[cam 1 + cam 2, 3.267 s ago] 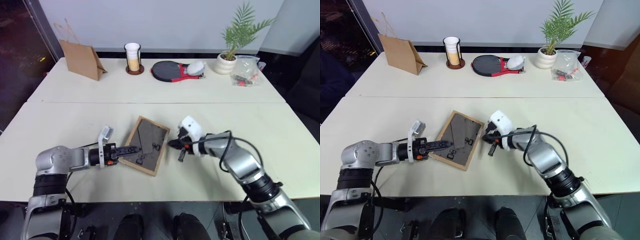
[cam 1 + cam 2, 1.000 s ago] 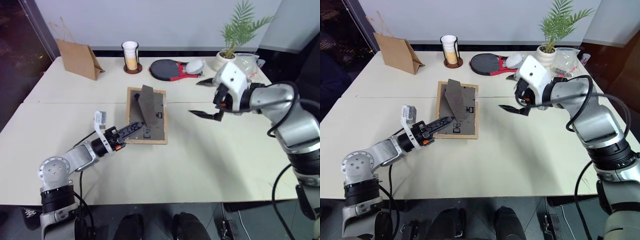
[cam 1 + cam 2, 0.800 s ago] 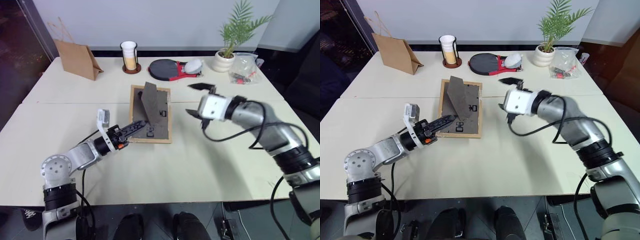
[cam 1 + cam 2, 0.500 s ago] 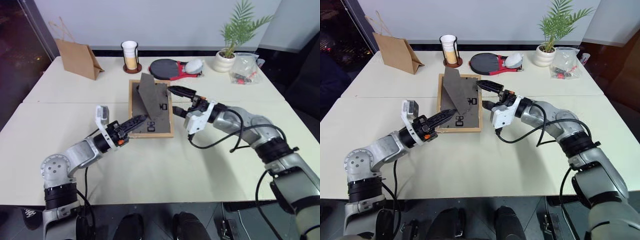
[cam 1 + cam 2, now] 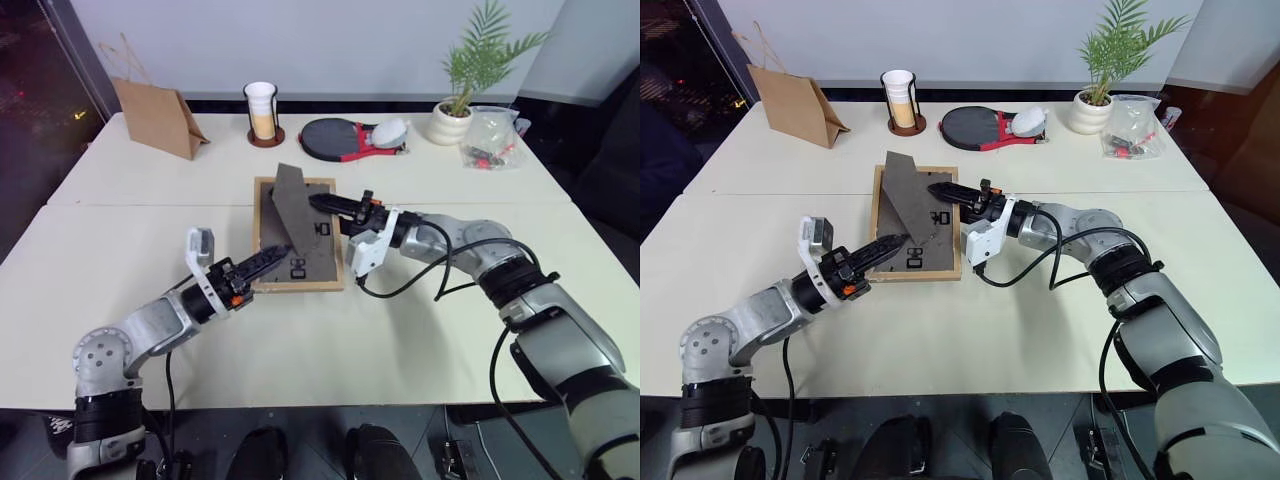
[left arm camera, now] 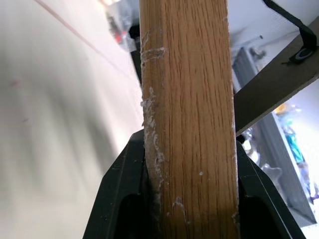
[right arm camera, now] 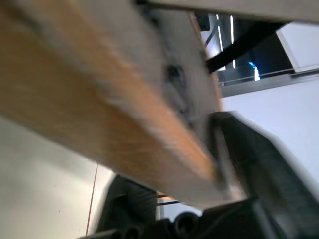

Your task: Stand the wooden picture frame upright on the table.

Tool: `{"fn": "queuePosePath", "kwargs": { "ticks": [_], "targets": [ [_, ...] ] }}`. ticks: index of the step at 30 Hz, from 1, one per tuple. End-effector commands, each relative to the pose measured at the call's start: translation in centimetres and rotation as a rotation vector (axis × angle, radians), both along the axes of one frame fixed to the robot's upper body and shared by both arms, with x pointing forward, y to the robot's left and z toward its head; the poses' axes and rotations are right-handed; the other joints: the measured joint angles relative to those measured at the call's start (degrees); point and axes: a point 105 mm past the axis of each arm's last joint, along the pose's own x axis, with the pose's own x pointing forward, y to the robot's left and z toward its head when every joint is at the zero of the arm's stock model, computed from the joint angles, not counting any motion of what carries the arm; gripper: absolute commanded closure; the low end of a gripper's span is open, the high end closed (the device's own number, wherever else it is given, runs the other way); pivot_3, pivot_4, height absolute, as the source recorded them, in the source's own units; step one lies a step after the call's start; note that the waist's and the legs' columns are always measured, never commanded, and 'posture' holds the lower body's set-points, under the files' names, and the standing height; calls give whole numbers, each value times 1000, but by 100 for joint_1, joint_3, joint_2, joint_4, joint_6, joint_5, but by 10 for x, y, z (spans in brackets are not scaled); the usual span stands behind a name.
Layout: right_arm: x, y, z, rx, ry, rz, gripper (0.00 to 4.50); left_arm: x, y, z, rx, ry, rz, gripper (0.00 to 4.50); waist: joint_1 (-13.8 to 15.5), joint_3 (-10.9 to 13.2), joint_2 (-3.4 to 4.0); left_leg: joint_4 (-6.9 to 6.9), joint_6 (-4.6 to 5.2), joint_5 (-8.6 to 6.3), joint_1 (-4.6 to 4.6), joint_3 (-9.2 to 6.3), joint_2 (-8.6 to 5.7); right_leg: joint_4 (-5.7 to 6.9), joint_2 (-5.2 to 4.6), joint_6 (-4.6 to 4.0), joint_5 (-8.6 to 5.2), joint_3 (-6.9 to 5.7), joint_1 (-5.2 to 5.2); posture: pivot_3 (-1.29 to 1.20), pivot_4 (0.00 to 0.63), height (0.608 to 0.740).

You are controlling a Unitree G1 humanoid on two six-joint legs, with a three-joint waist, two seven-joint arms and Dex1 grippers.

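The wooden picture frame (image 5: 310,255) is over the middle of the table (image 5: 450,330), its dark grey back facing up toward me. Its fold-out stand (image 5: 290,205) sticks up from the back. My left gripper (image 5: 270,258) is shut on the frame's near left corner. In the left wrist view the light-wood edge (image 6: 184,99) sits clamped between the black fingers (image 6: 124,189). My right gripper (image 5: 325,205) reaches in from the right and is closing over the frame's right edge. The right wrist view has that edge (image 7: 99,114) between the fingers (image 7: 249,149).
Along the far side of the table stand a brown paper bag (image 5: 158,118), a cup on a coaster (image 5: 265,113), a black and red paddle (image 5: 340,140), a potted plant (image 5: 452,120) and a clear plastic bag (image 5: 490,140). A seam (image 5: 150,205) crosses the table.
My right gripper swung in from the right, rose higher and began closing on the frame's right edge. The left gripper kept its hold on the frame throughout.
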Motion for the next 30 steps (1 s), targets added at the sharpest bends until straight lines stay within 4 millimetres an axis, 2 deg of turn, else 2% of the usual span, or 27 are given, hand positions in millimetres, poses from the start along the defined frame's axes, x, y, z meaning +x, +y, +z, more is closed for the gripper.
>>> {"fn": "queuePosePath", "kwargs": {
  "ticks": [1, 5, 7, 9, 11, 14, 16, 18, 21, 22, 24, 27, 30],
  "targets": [
    [1, 1, 14, 35, -17, 10, 3420, -7, 0, 9, 19, -63, -28, 2934, 0, 0, 0, 0, 0, 0, 0, -1, 0, 0, 1, 0, 0, 0, 0, 0, 150, 740],
    [1, -2, 18, 62, 14, 11, 3420, -5, 10, 1, 84, -69, -1, 986, -7, 0, 0, 0, 6, -3, 3, -1, -1, 1, 2, 0, 0, -3, 3, 0, 150, 740],
    [0, -4, 17, 68, 42, 12, 3420, -3, 24, 1, 147, -94, 42, 53, -18, 0, 0, 0, 8, -4, 3, -2, 0, 1, 3, 0, 0, -3, 3, 0, 150, 740],
    [0, -8, 13, 75, 91, 9, 3420, -2, 42, 5, 207, -138, 90, 53, -31, 0, 0, -2, 13, -7, 4, -3, 1, 2, 6, 0, 0, -4, 2, 0, 150, 740],
    [1, -13, 4, 98, 209, 3, 3420, -1, 67, 9, 365, -230, 159, 53, -38, 1, -3, -4, 16, -9, 5, -2, 2, 3, 8, -1, -1, -5, 2, 0, 150, 740],
    [3, -19, -9, 137, 433, -19, 3420, -2, 101, 24, 476, -316, 218, 53, -38, 3, -3, -9, 24, -14, 5, -1, 3, 0, 11, -3, -1, -6, 2, 0, 150, 740],
    [6, -18, -20, 182, 701, -46, 3420, -2, 119, 29, 620, -389, 231, 53, -37, 6, -1, -9, 28, -16, 6, -1, 6, -2, 9, -3, -1, -7, 4, 0, 150, 740],
    [2, -14, -25, 214, 981, -6, 3420, -2, 129, 30, 735, -442, 217, 53, -38, 11, -3, -9, 34, -20, 10, -7, 10, -5, 8, -2, -1, -13, 13, 0, 150, 740],
    [-13, -10, -28, 186, 1358, 77, 3420, 3, 127, 30, 782, -472, 194, 53, -6, 22, 15, -10, 42, -24, 15, -5, 8, -1, -9, -2, -1, -14, 17, 0, 150, 740],
    [-18, -10, -29, 161, 1549, 109, 3420, 5, 121, 28, 804, -482, 175, 53, 12, 22, 15, -9, 44, -25, 14, -7, 8, -1, -12, -2, -1, -16, 17, 0, 150, 740],
    [-23, -12, -30, 116, 1786, 130, 3420, 7, 106, 25, 833, -504, 136, 53, 26, 22, 16, -8, 45, -26, 12, -14, 8, -2, -16, -2, -1, -17, 18, 0, 150, 740],
    [-20, -14, -37, 81, 1961, 110, 3420, 4, 88, 21, 847, -528, 76, 53, 4, 21, 14, -8, 46, -28, 10, -14, 7, -2, -22, -5, 0, -16, 13, 0, 150, 740],
    [-14, -13, -50, 75, 2041, 62, 3420, 1, 77, 15, 885, -550, 27, 53, -33, 20, 14, -22, 44, -28, 8, -13, 8, -1, -22, -7, 0, -14, 2, 0, 150, 740]
  ]
}}
